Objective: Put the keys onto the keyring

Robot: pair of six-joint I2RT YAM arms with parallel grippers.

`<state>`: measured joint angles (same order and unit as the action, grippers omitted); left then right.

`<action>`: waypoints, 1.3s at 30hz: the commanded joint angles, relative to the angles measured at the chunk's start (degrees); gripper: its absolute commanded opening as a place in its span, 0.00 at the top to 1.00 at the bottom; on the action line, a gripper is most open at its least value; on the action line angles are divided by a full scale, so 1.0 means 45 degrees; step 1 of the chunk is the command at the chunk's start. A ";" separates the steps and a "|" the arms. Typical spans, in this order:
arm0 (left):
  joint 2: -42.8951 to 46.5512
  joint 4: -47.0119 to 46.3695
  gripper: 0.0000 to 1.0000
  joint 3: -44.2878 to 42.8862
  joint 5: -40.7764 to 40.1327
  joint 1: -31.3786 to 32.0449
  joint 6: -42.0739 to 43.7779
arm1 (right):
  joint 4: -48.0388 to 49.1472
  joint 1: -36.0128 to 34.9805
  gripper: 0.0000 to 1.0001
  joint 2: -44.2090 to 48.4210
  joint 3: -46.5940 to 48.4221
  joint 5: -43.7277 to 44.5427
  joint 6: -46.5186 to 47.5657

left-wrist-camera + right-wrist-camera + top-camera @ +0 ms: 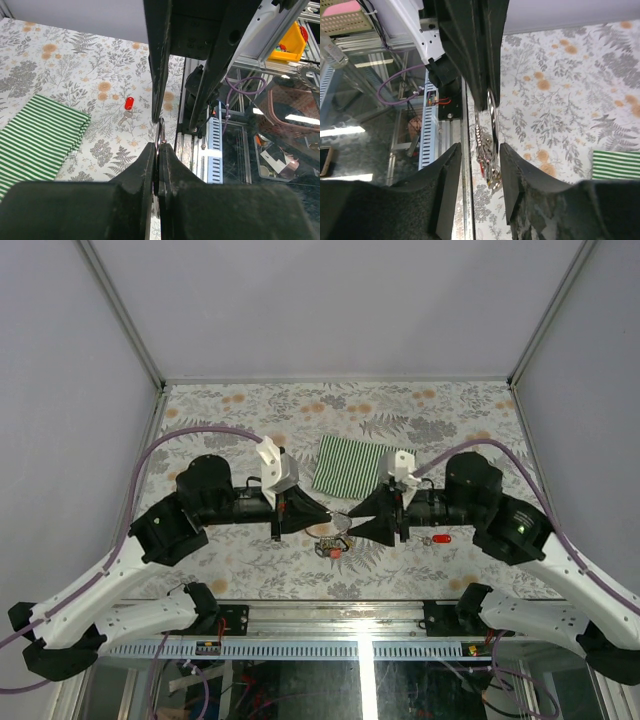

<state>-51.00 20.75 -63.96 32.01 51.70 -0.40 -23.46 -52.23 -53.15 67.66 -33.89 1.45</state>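
My left claw [158, 149] is clenched on the keyring [161, 131], holding it above the table [60, 65]. My right claw [480, 148] stands released around it. I should hold the ring steady and square while the right fetches the red-tagged key [129, 103] lying loose. No container seems to hold keys.

Blk+wht arms [100, 590], purple cables [200, 430]
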 commanded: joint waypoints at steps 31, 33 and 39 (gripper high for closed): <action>0.0486 -0.0533 1.00 -0.0924 -0.1978 -0.0010 -0.1005 | 0.8334 -0.0002 0.65 0.3564 -0.6449 0.2516 0.2639; 0.0476 -0.0595 1.00 -0.0920 -0.1885 -0.0020 -0.1023 | 0.8330 0.0002 0.68 0.3498 -0.6413 0.2432 0.2592; 0.0351 -0.0759 1.00 -0.0899 -0.1742 -0.0024 -0.1112 | 0.8223 -0.0003 0.69 0.3404 -0.6361 0.2238 0.2444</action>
<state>-49.58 21.87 -66.87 23.14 51.70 -4.29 10.17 -52.23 -38.00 37.67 -22.22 12.99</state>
